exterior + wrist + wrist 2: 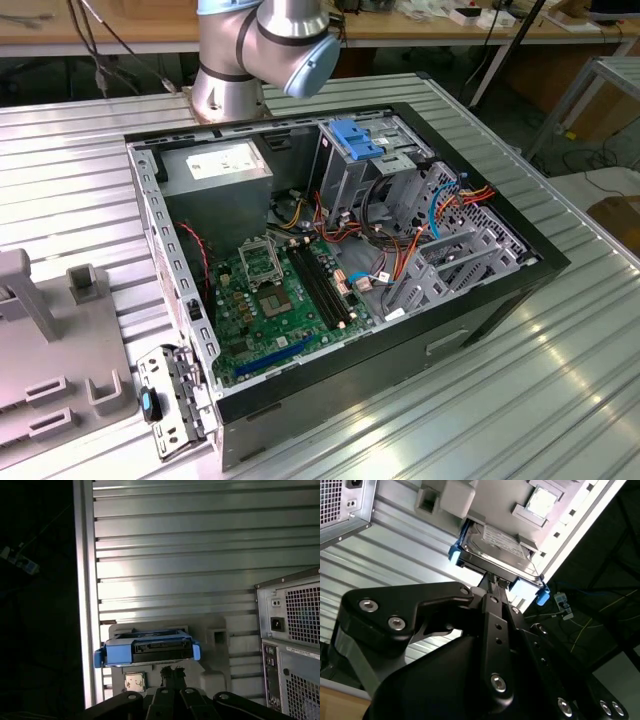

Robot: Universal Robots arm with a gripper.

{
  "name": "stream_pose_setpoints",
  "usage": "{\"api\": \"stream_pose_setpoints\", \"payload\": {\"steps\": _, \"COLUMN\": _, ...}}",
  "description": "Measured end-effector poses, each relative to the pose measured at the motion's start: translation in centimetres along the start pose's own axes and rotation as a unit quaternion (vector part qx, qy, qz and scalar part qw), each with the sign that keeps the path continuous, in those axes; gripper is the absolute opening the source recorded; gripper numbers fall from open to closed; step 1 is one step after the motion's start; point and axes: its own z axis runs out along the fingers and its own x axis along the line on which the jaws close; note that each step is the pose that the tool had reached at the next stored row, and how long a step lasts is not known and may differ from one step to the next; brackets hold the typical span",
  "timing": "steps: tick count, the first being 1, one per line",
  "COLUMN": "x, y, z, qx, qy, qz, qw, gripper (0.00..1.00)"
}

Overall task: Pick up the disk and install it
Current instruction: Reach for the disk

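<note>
— How does the gripper (172, 671) stand?

— Narrow. In both wrist views its black fingers (492, 611) are drawn close together, and their tips point at the near edge of the disk (496, 550). The disk lies beyond the tips, not between them. I cannot tell whether they touch that edge.

— And the disk itself?

— It lies flat in a pale grey holder (455, 497), with its silvery metal face up and bright blue rails at its sides. A small square chip (134, 681) sits in the same holder, just beside the disk on the gripper's side. The holder rests on a ribbed metal table (200, 555), close to the table's edge — past that edge the floor is dark.

— Where is the computer?

— The first wrist view shows the perforated rear of the computer case (295, 680), with a power socket in it, well apart from the holder. In the exterior view the case lies on its side with the cover off. Inside are a green circuit board (268, 300), a grey power supply (215, 165) and a grey metal cage (350, 185) with a blue bracket (355, 138) on top. Coloured wires (462, 200) run towards the exterior view's right.

— And the arm?

— Its silver and pale blue joint (262, 45) rises from the table just beyond the case's far wall.
</note>
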Motion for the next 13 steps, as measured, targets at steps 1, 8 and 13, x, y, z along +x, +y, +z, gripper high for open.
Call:
{"api": "stream_pose_setpoints", "payload": {"steps": 1, "x": 0.33, "y": 0.03, "z": 0.0, "qx": 0.0, "qy": 0.0, "qz": 0.0, "qw": 1.0, "gripper": 0.11}}
{"api": "stream_pose_setpoints", "payload": {"steps": 8, "x": 3.83, "y": 0.26, "z": 0.08, "qx": 0.0, "qy": 0.0, "qz": 0.0, "qw": 1.0, "gripper": 0.11}}
{"api": "stream_pose_setpoints", "payload": {"steps": 13, "x": 3.84, "y": 0.26, "z": 0.08, "qx": 0.0, "qy": 0.0, "qz": 0.0, "qw": 1.0, "gripper": 0.11}}
